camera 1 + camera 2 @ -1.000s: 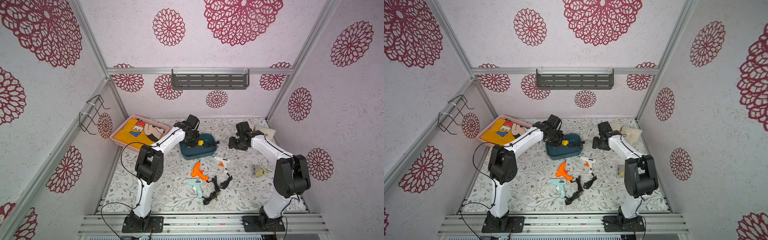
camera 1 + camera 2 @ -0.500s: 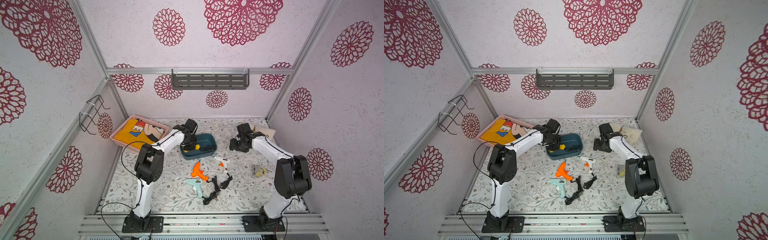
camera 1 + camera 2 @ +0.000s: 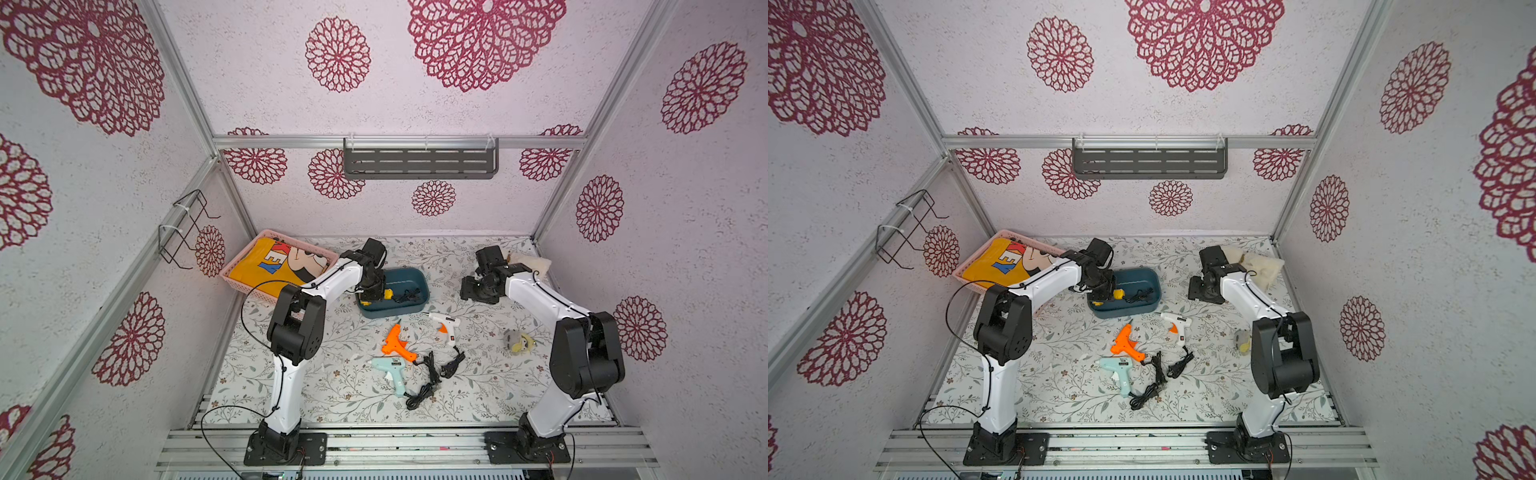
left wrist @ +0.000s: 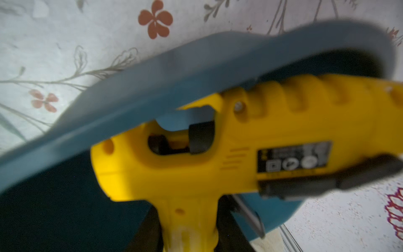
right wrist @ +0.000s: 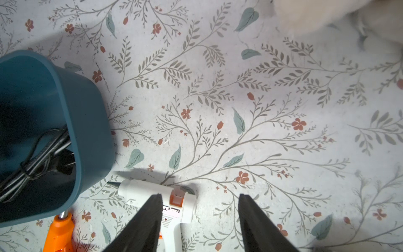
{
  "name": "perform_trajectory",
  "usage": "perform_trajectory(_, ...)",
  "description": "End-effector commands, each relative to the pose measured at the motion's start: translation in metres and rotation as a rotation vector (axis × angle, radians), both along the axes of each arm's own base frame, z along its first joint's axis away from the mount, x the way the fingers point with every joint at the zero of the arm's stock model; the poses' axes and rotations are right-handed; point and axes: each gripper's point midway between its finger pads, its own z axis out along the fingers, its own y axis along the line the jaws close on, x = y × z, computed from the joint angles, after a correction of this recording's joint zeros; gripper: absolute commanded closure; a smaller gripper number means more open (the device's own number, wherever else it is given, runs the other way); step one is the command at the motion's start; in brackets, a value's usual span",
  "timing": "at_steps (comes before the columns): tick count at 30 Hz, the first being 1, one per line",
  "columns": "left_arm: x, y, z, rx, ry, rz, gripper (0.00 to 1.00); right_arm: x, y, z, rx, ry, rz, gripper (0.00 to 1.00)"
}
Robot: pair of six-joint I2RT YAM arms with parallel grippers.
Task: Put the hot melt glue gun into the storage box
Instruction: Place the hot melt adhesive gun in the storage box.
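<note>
Left end effector [image 3: 371, 291] down inside the storage box [image 3: 395, 311]; placing step in hand.
It seems to pinch the yellow glue gun [image 4: 218, 152] by the barrel, though the wrist view is blurred; the gun sits low within the box walls, beside a coiled cord [image 3: 407, 296]. Next, I judge: release, then lift straight up clear of the rim. Right end effector [image 5: 200, 196] spread, empty, above the counter [image 5: 261, 109] near a white glue gun [image 5: 152, 192].
</note>
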Motion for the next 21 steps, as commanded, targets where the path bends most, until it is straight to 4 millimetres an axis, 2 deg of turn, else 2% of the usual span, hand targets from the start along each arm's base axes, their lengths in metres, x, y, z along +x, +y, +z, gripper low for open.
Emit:
perform_trajectory(1,0.006,-0.005,-0.006,-0.039,0.028,0.037,0.58,-0.003,-0.004,0.022,0.004,-0.049,-0.011,0.38)
perform_trajectory(6,0.007,-0.008,-0.008,-0.042,0.03,0.006,0.43,-0.005,-0.004,0.019,0.005,-0.039,-0.013,0.38)
perform_trajectory(10,0.013,-0.012,0.007,-0.045,-0.006,-0.03,0.36,-0.005,-0.004,0.018,0.009,-0.04,-0.013,0.38)
perform_trajectory(13,0.023,-0.014,0.035,-0.047,-0.077,-0.068,0.31,-0.004,-0.004,0.021,0.007,-0.046,-0.012,0.37)
perform_trajectory(16,0.03,-0.012,0.074,-0.043,-0.164,-0.126,0.27,-0.004,-0.004,0.024,0.008,-0.051,-0.015,0.37)
perform_trajectory(18,0.029,-0.009,0.098,-0.038,-0.222,-0.176,0.25,-0.005,-0.005,0.023,0.009,-0.05,-0.017,0.37)
perform_trajectory(21,0.016,0.003,0.12,0.019,-0.268,-0.309,0.25,-0.009,-0.006,0.02,0.009,-0.045,-0.023,0.36)
